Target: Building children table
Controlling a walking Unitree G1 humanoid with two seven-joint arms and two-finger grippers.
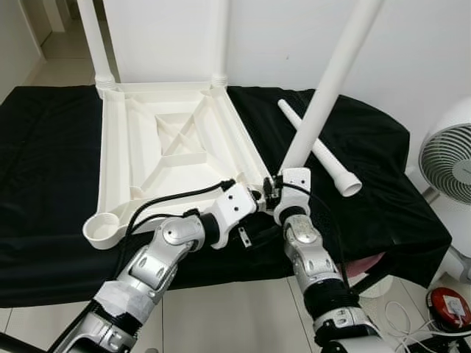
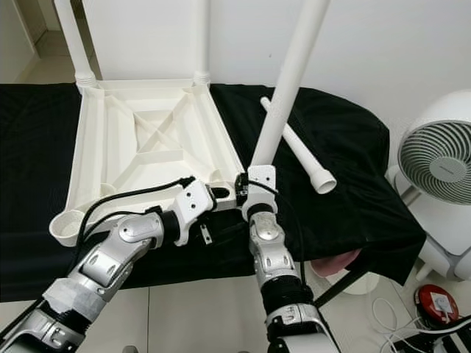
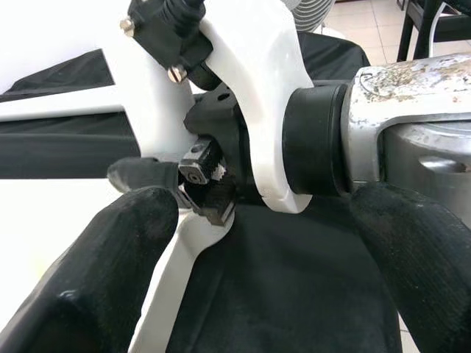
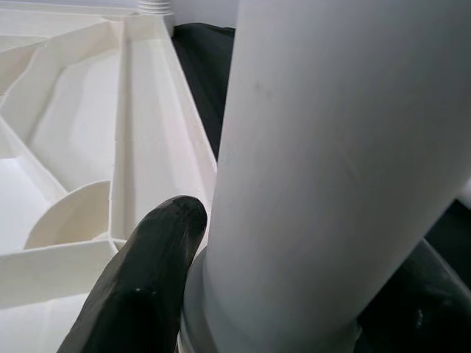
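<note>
A white plastic table top (image 1: pixel 140 140) lies upside down on a black cloth. Two legs (image 1: pixel 92 37) (image 1: pixel 218 37) stand in its far corners. My right gripper (image 1: pixel 283 176) is shut on a third white leg (image 1: pixel 324 88), which leans up and to the right from the table's near right corner. In the right wrist view its black fingers (image 4: pixel 147 279) press both sides of the leg (image 4: pixel 331 147) at its base. My left gripper (image 1: pixel 257 195) is open right beside the right wrist, its fingers (image 3: pixel 110 265) spread wide and holding nothing. A fourth leg (image 1: pixel 324 158) lies loose on the cloth at the right.
The near left corner socket (image 1: pixel 103 228) has nothing in it. A white fan (image 1: pixel 449 158) stands on the floor to the right, with a red object (image 1: pixel 447 305) and cables below it. A white wall rises behind the table.
</note>
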